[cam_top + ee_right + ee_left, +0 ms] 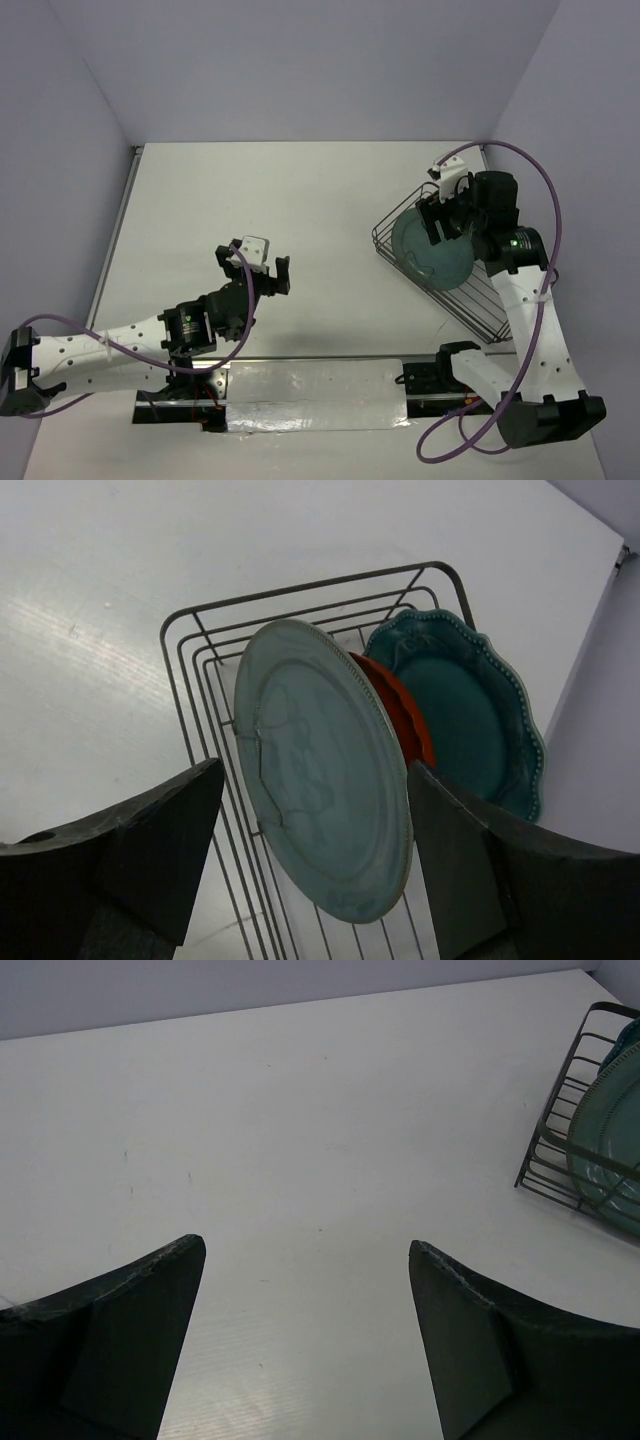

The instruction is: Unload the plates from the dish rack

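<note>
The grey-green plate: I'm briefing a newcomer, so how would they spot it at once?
Find the wire dish rack at the table's right side. Plates stand on edge in it. Yours is the smooth, pale grey-green plate, nearest the right wrist camera, ahead of the red plate and the scalloped teal plate.

At the right of the frame the dish rack (482,300) sits on the white table (300,190), with a pale grey-green plate (428,258) standing in it. The right gripper (446,222) hangs over the plate's upper edge. Left of centre, the left gripper (258,266) hovers, jaws spread.
</note>
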`<state>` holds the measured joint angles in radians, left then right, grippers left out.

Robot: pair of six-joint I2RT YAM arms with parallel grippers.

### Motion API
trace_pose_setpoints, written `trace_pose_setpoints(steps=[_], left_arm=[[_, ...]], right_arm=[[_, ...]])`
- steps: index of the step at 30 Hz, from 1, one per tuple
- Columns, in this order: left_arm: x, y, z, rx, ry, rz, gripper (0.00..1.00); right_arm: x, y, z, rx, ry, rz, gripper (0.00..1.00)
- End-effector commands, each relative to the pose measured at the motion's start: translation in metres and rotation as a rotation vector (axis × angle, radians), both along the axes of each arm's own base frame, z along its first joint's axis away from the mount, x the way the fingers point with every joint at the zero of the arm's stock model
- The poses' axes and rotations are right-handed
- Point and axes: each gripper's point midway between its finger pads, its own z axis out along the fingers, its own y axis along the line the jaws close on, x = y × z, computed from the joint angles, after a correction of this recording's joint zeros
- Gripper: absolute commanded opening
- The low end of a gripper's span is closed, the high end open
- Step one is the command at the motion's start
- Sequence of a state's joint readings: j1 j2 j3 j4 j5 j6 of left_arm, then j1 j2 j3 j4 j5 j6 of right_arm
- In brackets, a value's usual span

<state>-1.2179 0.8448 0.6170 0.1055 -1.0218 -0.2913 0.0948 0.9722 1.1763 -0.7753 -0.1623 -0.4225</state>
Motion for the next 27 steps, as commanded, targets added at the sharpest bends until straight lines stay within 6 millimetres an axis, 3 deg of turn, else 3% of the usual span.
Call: trace_pose_setpoints(steps=[1, 2, 3, 5, 11, 15, 19, 23, 27], left_arm=[[0.003, 0.001, 0.017, -0.060, -0.026, 0.032, 0.95], [0.003, 0.001, 0.016, -0.054, -0.023, 0.032, 0.95], [0.004, 0.001, 0.016, -0.054, -0.023, 0.035, 0.95], [0.004, 0.001, 0.015, -0.053, -0.020, 0.037, 0.95], [0.003, 0.001, 0.017, -0.064, -0.018, 0.030, 0.94], [0.002, -0.001, 0.015, -0.076, -0.022, 0.013, 0.94], [0.003, -0.004, 0.015, -0.063, -0.012, 0.012, 0.93], [0.004, -0.004, 0.013, -0.048, -0.008, 0.025, 0.93], [0.004, -0.002, 0.014, -0.049, -0.012, 0.030, 0.93]], right_arm=[[0.003, 0.005, 0.022, -0.014, -0.021, 0.109, 0.80], [0.008, 0.006, 0.021, -0.005, 0.003, 0.119, 0.80], [0.011, 0.005, 0.033, -0.003, -0.018, 0.123, 0.80], [0.013, 0.000, 0.032, -0.029, -0.005, 0.136, 0.79], [0.027, -0.032, -0.010, -0.156, 0.130, 0.079, 0.76], [0.037, -0.033, -0.020, -0.108, 0.191, 0.089, 0.74], [0.038, -0.035, -0.022, -0.081, 0.219, 0.092, 0.73], [0.036, -0.041, -0.038, -0.102, 0.251, 0.080, 0.73], [0.038, -0.034, -0.040, -0.065, 0.276, 0.104, 0.72]])
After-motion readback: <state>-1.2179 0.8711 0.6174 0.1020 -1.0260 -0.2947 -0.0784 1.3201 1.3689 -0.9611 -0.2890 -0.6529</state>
